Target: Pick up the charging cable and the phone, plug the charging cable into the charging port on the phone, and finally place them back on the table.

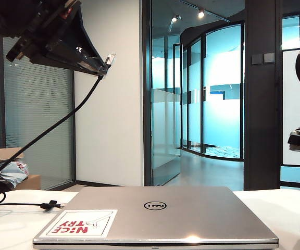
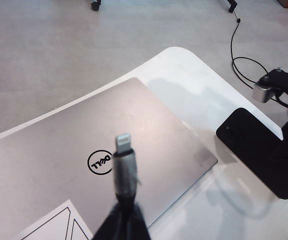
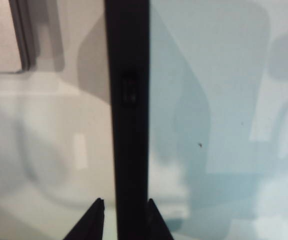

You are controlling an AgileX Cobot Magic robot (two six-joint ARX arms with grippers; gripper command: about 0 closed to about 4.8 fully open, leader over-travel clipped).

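The left gripper (image 2: 120,220) hangs high above the laptop (image 2: 99,155), its fingers pinching the charging cable (image 2: 125,167) just behind the plug, which juts beyond their tips; the right gripper (image 3: 123,220) has its fingers spread either side of the phone (image 3: 129,100), seen edge-on, seemingly not quite gripping; beneath lies the table (image 3: 224,125).

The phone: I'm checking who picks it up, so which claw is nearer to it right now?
Right. The right claw straddles the phone's narrow edge, its fingers on either side. The left claw is raised high above the table, holding the charging cable.
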